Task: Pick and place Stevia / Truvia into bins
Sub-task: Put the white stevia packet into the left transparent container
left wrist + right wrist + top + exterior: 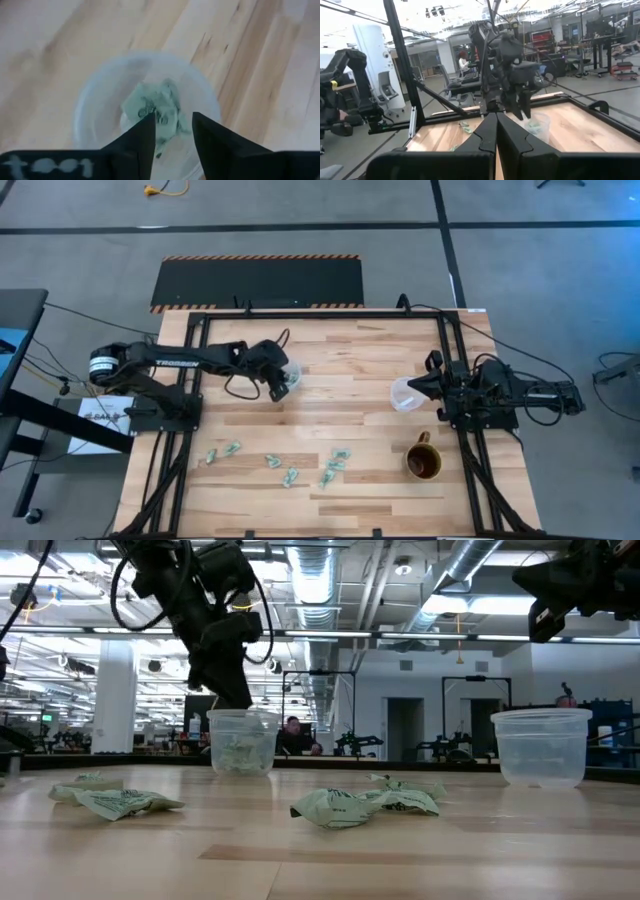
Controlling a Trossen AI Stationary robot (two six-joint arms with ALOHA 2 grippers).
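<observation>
Two clear cups serve as bins. The left bin (293,369) (241,742) stands on the table and has green-and-white Stevia sachets (156,109) lying in it. My left gripper (173,118) (236,700) hangs open just above that bin's mouth, pointing steeply down, with nothing between its fingers. The right bin (404,394) (543,746) stands by my right gripper (414,387) (496,131), which is shut and waits at the table's right side. Several more sachets (290,476) (365,805) lie flat along the near part of the table.
A brown mug (423,462) stands near the table's right front corner. Black frame rails (190,380) run along the table's left, right and far sides. Bare wood lies between the two bins.
</observation>
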